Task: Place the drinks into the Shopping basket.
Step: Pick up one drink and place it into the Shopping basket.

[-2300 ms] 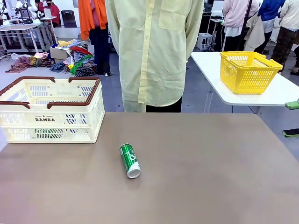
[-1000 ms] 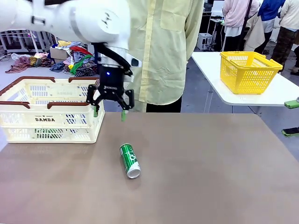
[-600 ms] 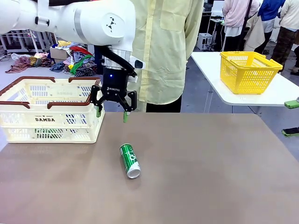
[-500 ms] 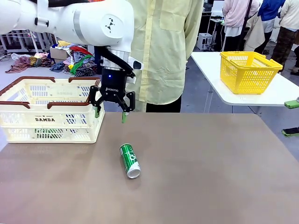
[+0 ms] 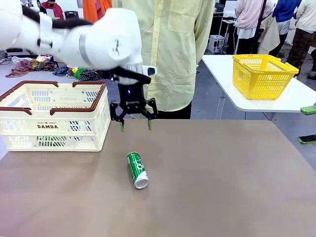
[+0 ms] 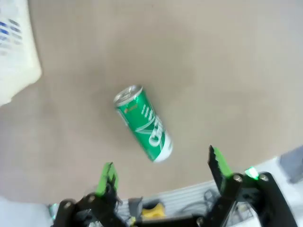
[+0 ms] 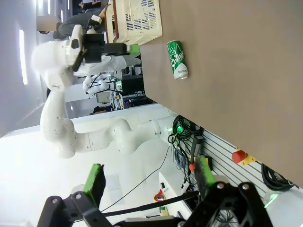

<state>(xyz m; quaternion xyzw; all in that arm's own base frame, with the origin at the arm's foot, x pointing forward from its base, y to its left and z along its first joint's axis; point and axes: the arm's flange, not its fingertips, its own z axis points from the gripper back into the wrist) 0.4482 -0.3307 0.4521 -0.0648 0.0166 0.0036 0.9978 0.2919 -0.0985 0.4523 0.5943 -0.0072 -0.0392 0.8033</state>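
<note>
Green can (image 5: 137, 169): on its side mid-table, silver end toward the robot, nothing touching it, bare tabletop all round.
Left gripper (image 5: 134, 124): jaws spread wide, empty, hanging above the table beyond the can, just right of the basket.
Right gripper (image 7: 149, 182): jaws wide, empty, off the table's edge.
Shopping basket (image 5: 54, 116): cream slotted plastic, red-brown rim, far-left on table.
Table (image 5: 222, 182): matte brown, flat.

Yellow mesh basket (image 5: 260, 75) on white side table (image 5: 296, 98)
</note>
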